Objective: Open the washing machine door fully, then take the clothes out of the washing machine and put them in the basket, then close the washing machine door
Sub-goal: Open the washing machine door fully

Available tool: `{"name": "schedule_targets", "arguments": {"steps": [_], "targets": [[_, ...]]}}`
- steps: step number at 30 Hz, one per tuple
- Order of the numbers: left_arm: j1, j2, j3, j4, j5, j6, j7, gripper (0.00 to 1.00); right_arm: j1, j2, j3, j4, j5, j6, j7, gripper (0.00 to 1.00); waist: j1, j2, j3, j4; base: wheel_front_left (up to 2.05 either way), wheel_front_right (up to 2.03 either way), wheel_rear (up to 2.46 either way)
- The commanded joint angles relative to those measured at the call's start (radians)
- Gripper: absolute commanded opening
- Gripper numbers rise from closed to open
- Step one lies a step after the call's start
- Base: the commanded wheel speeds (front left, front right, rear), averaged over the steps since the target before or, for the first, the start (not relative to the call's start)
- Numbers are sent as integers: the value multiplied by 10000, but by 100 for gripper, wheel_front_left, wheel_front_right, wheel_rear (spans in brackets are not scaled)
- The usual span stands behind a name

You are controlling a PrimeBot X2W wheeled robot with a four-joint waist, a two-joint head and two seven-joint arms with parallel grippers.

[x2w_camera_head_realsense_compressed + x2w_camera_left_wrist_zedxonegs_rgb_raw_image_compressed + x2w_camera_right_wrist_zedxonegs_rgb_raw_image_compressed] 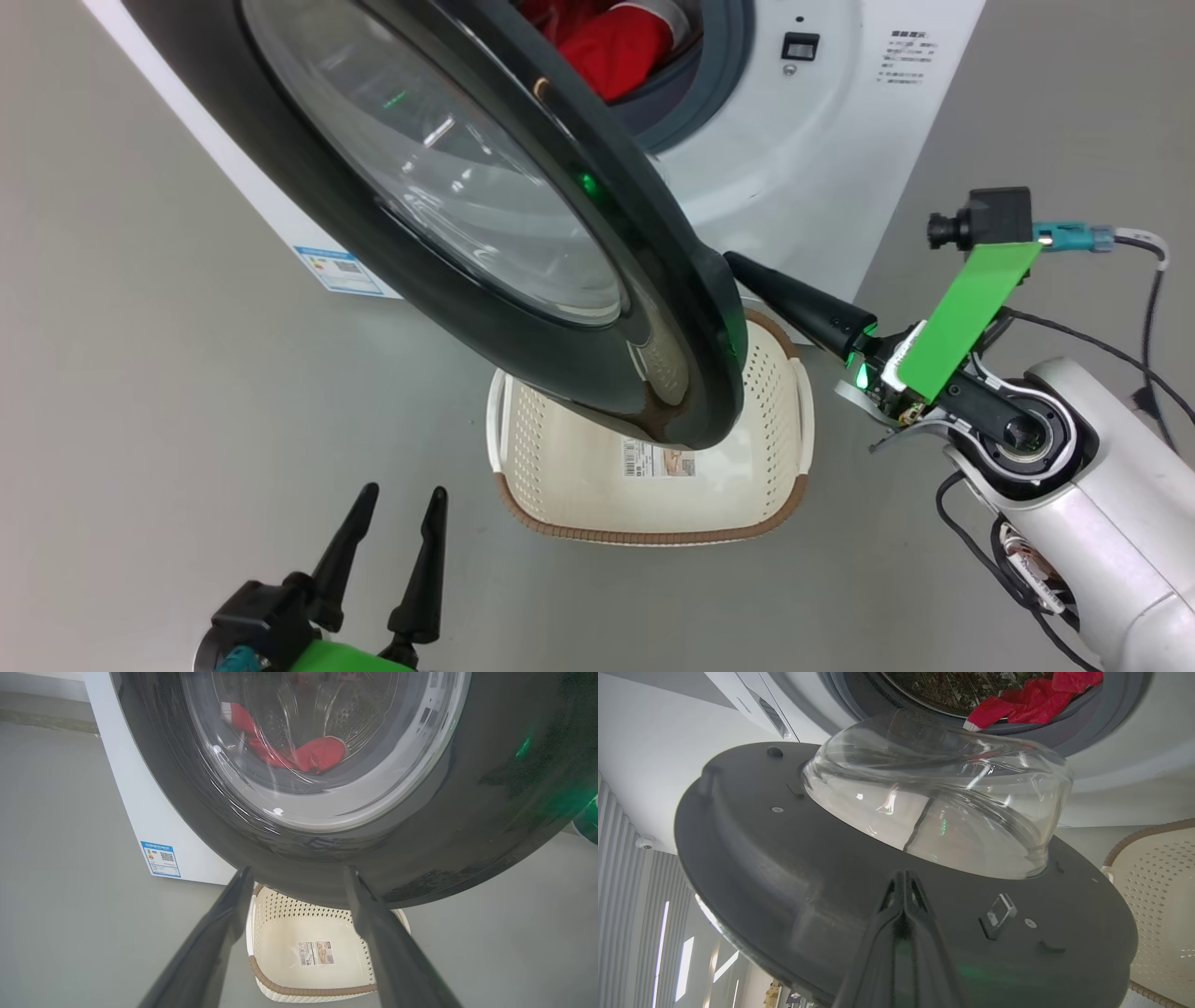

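Observation:
The washing machine door (523,243) stands partly open, its black rim and glass bowl hanging over the basket (747,509). My right gripper (733,261) is shut, its tips pressed against the door's inner face (859,891) beside the glass bowl (943,812). My left gripper (403,499) is open and empty at the lower left, on the door's outer side (467,826). Red clothes (616,47) lie in the washing machine (822,177) drum and spill over the grey gasket (1031,702). Through the glass I see the clothes (322,753). The basket (280,989) is empty.
The grey floor (140,373) spreads to the left and right of the machine. A blue label (338,269) marks the machine's base. Cables (1153,308) trail beside my right arm. The door latch (998,912) sits just right of my right fingers.

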Motion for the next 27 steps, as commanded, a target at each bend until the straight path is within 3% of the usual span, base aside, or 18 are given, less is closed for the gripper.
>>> {"name": "schedule_targets", "arguments": {"steps": [1, 12, 27], "targets": [[-252, 112, 286, -157, -87, -54, -122, 100, -81, 167, -118, -123, -6, 65, 348, 0, 0, -1, -1, 63, 0, 0, 0], [-214, 112, 265, -144, -185, -54, -122, 100, 123, 666, -485, 201, -245, 65, 1800, 0, 0, -1, -70, 263, 0, 0, 0], [157, 112, 421, -109, -89, -54, -122, 100, 1042, 1496, -490, 121, -904, 65, 2952, 0, 0, -1, -821, 852, 0, 0, 0]]}}
